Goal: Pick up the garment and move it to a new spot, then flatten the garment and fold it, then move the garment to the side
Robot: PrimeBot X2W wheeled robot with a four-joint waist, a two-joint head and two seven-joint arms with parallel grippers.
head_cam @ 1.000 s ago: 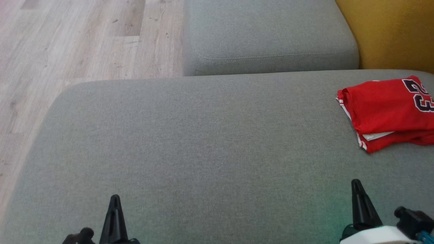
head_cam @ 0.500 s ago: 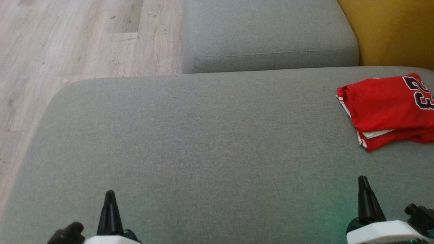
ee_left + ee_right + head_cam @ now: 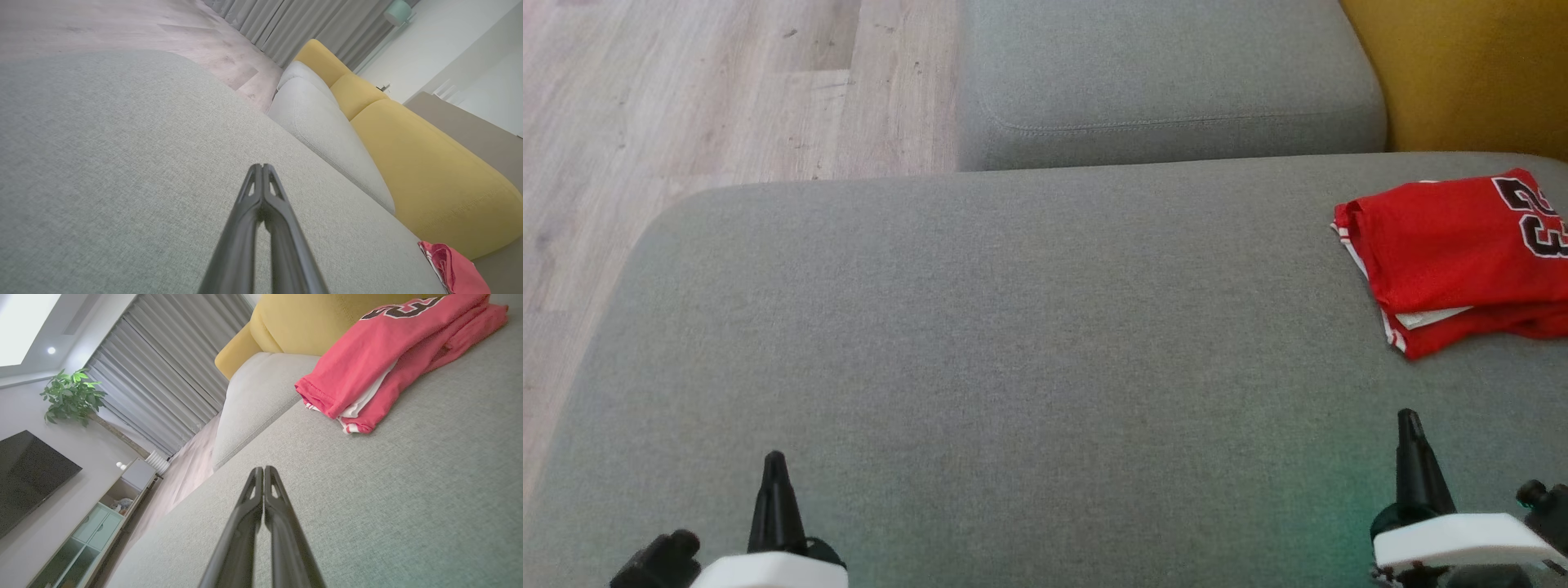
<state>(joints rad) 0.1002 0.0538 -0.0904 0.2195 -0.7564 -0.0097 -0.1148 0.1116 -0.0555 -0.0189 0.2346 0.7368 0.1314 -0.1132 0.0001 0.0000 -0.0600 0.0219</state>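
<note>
The garment point(image 3: 1454, 245) is a red jersey with dark numbers and white trim, lying folded at the right edge of the grey sofa seat point(image 3: 1013, 351). It also appears in the right wrist view as the garment point(image 3: 380, 363) ahead and to the right, and in the left wrist view as a red corner of the garment point(image 3: 453, 269) at the lower right. My left gripper point(image 3: 774, 461) is shut over the seat's near left, holding nothing. Near the front right, my right gripper point(image 3: 1410, 420) is shut and empty, well short of the jersey.
A second grey cushion point(image 3: 1160, 73) lies beyond the seat, with a yellow backrest point(image 3: 1470, 73) at the upper right. Wooden floor point(image 3: 686, 98) runs along the left. The right wrist view shows curtains point(image 3: 163, 375), a plant point(image 3: 71, 396) and a TV cabinet point(image 3: 102, 522).
The head view has shifted slightly, with the scene sliding upward. Both grippers sit a little farther apart and slightly higher in view. The garment has not moved on the seat.
</note>
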